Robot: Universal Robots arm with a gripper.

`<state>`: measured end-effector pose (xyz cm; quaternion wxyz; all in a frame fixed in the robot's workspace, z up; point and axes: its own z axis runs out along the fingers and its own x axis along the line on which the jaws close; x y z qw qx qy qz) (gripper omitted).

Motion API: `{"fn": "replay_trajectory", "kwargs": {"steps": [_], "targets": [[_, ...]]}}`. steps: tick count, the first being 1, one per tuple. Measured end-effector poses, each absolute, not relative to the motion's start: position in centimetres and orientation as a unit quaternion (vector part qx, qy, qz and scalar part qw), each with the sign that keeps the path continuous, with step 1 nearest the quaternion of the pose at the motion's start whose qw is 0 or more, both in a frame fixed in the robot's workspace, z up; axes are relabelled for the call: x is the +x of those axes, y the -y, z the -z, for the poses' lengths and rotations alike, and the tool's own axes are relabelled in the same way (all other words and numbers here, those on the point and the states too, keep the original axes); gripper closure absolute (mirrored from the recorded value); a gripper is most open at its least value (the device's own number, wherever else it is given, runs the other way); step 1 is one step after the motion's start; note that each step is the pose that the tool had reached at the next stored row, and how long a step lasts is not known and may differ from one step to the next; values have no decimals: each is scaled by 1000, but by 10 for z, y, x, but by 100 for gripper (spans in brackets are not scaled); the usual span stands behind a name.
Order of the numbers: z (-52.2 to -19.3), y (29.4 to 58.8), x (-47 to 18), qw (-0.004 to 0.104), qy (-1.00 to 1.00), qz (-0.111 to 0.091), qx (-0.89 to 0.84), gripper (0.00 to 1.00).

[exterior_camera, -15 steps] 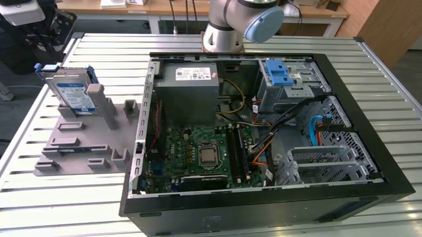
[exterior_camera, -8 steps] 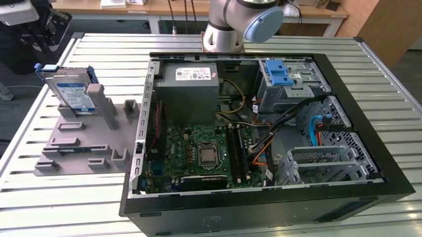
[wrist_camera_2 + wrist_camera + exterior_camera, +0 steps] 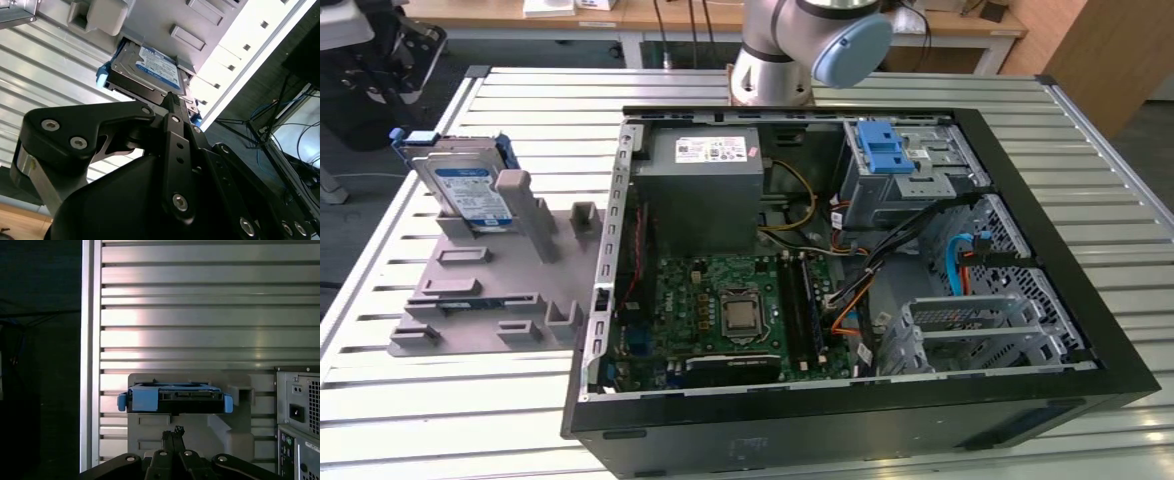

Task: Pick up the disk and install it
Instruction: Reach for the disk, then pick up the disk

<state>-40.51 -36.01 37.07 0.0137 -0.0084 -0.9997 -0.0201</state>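
While disk [image 3: 175, 396] stands on edge in rack [image 3: 145, 427], hand [image 3: 173, 433] hovers apart.

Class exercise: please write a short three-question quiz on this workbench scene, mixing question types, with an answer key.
1. True or false: the flat silver-grey hard disk with blue plastic rails already sits inside the open black computer case.
2. The disk stands in: A) the grey plastic fixture on the slatted metal table; B) a cardboard box; C) a person's hand.
3. Is the black pincer gripping the disk?
Key: 1 false; 2 A; 3 no, it is apart from the disk.
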Motion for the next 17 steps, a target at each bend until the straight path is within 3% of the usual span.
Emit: {"fn": "replay_trajectory", "kwargs": {"steps": [17], "targets": [[-370, 345, -409, 14, 1000, 20, -5, 89]]}}
